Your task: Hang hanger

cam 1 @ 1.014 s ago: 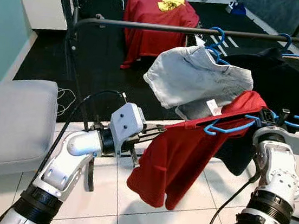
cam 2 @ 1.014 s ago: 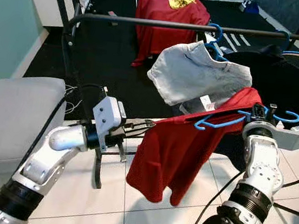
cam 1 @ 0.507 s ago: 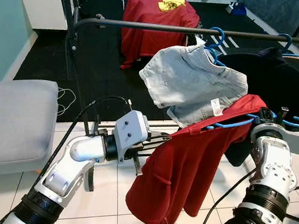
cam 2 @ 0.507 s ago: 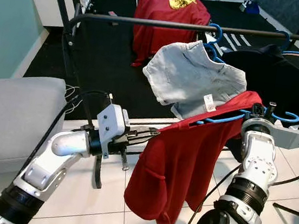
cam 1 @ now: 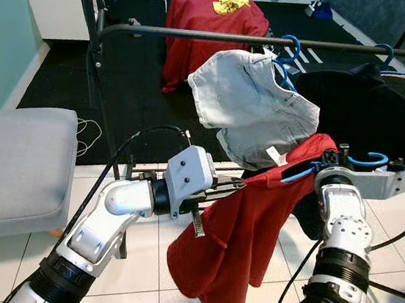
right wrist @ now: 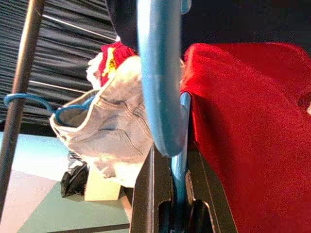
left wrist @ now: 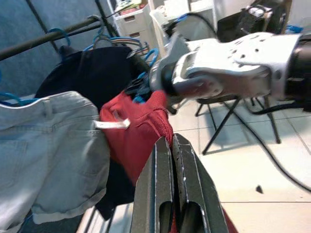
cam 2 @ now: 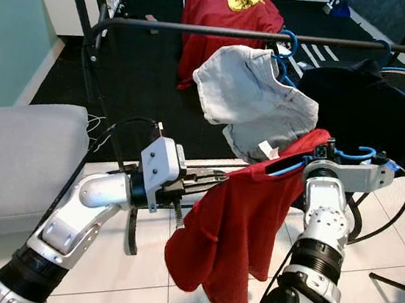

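My right gripper [cam 1: 327,163] is shut on a blue hanger [right wrist: 158,73] just below its hook [cam 1: 364,157]. A red garment [cam 1: 241,230] hangs from this hanger, below and in front of the black rail [cam 1: 202,35]. My left gripper [cam 1: 232,186] is shut, and its fingertips rest against the garment's near shoulder. I cannot tell whether cloth is pinched between them. Grey denim shorts [cam 1: 249,102] hang from the rail on another blue hanger [cam 1: 292,55], right behind the red garment.
A black garment and several blue hangers crowd the rail's right part. The rack's upright [cam 1: 95,50] stands at the left. A grey padded seat [cam 1: 12,165] is at my left. A red-draped object [cam 1: 211,23] sits beyond the rail on the dark mat.
My right gripper has carried the hanger to the left, and my left gripper has moved right. The red garment bunches more between them. The grey shorts have swung left.
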Controlling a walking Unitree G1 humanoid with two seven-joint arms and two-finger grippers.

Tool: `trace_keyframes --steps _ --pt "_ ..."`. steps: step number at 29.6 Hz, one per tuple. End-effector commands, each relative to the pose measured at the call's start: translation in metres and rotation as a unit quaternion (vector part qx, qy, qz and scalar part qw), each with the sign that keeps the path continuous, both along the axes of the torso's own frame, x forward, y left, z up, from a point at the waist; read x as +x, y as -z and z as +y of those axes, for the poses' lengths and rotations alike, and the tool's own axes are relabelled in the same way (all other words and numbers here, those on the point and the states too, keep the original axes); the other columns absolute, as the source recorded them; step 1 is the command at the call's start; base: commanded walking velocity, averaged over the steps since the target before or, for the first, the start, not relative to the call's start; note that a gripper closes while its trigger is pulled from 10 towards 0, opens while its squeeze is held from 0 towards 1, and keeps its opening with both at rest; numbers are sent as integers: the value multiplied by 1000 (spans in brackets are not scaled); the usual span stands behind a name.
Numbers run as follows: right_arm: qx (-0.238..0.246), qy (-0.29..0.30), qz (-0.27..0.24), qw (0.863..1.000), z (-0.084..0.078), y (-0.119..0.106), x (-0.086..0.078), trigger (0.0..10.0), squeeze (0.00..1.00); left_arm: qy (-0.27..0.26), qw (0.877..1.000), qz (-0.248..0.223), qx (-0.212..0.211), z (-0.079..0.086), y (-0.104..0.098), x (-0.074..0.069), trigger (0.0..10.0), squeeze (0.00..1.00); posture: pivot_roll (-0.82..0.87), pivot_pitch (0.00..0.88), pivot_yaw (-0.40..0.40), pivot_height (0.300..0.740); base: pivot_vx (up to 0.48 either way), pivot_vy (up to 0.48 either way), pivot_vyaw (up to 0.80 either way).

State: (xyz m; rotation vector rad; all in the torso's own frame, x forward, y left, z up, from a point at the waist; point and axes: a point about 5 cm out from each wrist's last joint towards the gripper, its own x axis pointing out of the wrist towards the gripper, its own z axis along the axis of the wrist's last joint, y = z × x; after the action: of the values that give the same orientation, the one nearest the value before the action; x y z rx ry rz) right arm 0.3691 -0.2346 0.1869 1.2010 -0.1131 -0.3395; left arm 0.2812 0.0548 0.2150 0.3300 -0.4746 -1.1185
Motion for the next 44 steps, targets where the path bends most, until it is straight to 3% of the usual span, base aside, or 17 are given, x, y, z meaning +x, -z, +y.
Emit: trace_keyframes --steps 1,4,6,19,21,24,27,31,35,44 --pt "12 10 7 1000 7 1 4 10000 0 17 1000 8 -5 -6 1 -7 10000 0 -55 164 -15 740 0 0 0" --pt "15 -2 4 1000 16 -1 6 10000 0 12 1000 11 4 -6 3 -6 10000 0 -56 165 -16 740 0 0 0" --pt "8 -27 2 1000 31 -4 8 10000 0 1 1000 18 21 -5 8 -4 10000 0 -57 165 -19 740 0 0 0" --pt "-16 -100 26 995 69 0 1 10000 0 -43 995 61 71 -1 24 3 10000 0 -53 168 -21 740 0 0 0" --pt "-21 -96 38 994 66 6 -3 10000 0 -87 989 66 98 10 31 13 10000 0 -54 167 -20 740 0 0 0" --pt "-10 -97 37 995 64 6 -5 10000 0 -118 985 71 105 17 32 19 10000 0 -61 167 -16 740 0 0 0" --pt "-26 -138 47 989 74 8 -10 10000 0 -170 978 80 97 25 30 31 10000 0 -63 164 -17 740 0 0 0" --pt "-51 -169 76 981 79 21 -17 10000 0 -198 973 83 82 29 25 38 10000 0 -61 164 -18 740 0 0 0" --pt "-58 -161 92 981 74 30 -21 10000 0 -195 974 91 73 30 23 37 10000 0 -62 165 -17 740 0 0 0" --pt "-59 -153 91 982 66 24 -21 10000 0 -153 980 103 74 20 26 27 10000 0 -60 163 -18 740 0 0 0"
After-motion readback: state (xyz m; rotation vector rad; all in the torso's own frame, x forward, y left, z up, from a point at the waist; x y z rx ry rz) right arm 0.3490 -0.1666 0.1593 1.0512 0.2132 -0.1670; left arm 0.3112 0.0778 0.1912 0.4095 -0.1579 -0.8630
